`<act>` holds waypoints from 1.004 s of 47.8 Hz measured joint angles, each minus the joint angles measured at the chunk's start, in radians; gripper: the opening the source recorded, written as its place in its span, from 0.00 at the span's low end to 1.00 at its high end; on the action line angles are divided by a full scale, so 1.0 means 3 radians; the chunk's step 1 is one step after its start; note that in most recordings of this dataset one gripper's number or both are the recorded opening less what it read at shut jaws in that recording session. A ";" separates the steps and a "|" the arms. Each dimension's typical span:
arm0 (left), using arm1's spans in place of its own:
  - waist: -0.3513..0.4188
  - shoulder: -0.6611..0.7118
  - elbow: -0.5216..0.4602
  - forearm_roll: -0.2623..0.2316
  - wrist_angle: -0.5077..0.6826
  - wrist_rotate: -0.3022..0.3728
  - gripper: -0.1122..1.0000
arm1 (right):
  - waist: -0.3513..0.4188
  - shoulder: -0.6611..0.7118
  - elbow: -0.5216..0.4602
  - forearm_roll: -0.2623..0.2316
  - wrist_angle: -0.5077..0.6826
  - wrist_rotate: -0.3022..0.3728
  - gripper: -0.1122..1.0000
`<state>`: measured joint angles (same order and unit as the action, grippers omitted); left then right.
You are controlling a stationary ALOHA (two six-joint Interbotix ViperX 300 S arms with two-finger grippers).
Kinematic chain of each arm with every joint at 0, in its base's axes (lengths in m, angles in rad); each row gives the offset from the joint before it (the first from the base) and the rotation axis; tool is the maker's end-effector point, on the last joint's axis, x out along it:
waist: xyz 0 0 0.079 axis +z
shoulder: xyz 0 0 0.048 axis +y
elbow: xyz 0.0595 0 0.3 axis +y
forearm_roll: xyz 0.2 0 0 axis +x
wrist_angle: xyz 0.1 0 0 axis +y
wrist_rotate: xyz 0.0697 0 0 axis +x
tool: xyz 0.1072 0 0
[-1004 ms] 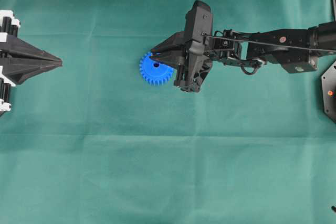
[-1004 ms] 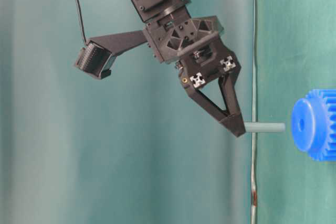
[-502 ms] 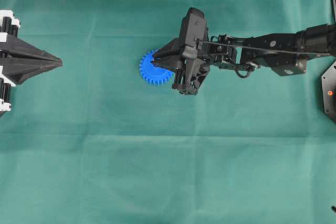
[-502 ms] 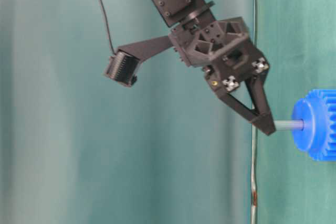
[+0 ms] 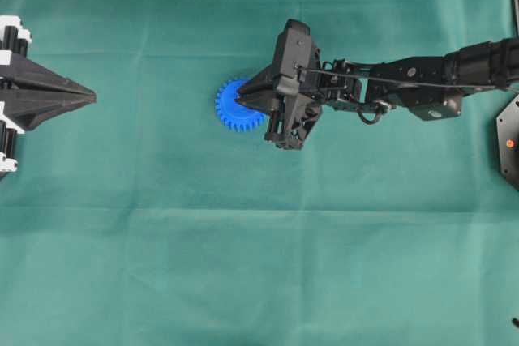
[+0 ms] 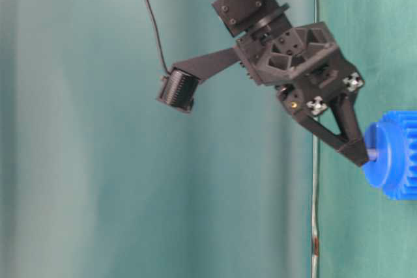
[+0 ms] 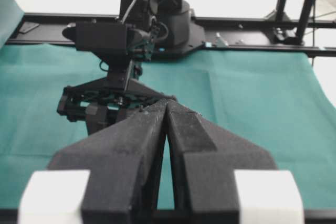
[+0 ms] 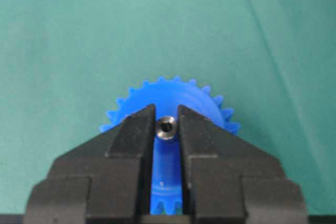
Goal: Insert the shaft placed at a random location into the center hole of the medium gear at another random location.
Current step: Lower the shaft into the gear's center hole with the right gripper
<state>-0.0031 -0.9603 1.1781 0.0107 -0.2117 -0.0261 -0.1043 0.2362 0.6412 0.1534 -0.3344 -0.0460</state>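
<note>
Right gripper [image 8: 166, 129]: pinching the shaft [image 8: 166, 128], tips down against the gear's hub.
Shaft: between the fingers; the right wrist view shows its shiny round end, the table-level view only a short stub [image 6: 372, 153] entering the hub.
Gear [image 5: 236, 108]: blue, flat on the green bench [image 5: 243, 265], half covered from overhead.
Left gripper [image 7: 167, 109]: pressed together, parked at the left edge, well apart from the gear.

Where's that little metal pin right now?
The shaft sits pinched between the right gripper's fingertips, pushed almost fully into the middle of the medium gear, left of centre in the overhead view.
</note>
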 measured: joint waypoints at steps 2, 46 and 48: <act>0.0000 0.0000 0.0000 -0.0005 0.0000 0.0000 0.10 | 0.0000 0.0015 0.0000 0.0005 0.0005 0.0000 0.22; 0.0000 0.0000 -0.0005 0.0000 0.0026 0.0000 0.10 | 0.0000 0.0041 -0.0026 0.0010 0.0010 0.0000 0.23; 0.0000 0.0000 0.0000 0.0000 0.0026 0.0005 0.10 | -0.0005 0.0046 -0.0026 0.0010 0.0010 0.0000 0.28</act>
<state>-0.0031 -0.9603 1.1781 0.0107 -0.2040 -0.0245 -0.1058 0.2500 0.6335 0.1565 -0.3313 -0.0460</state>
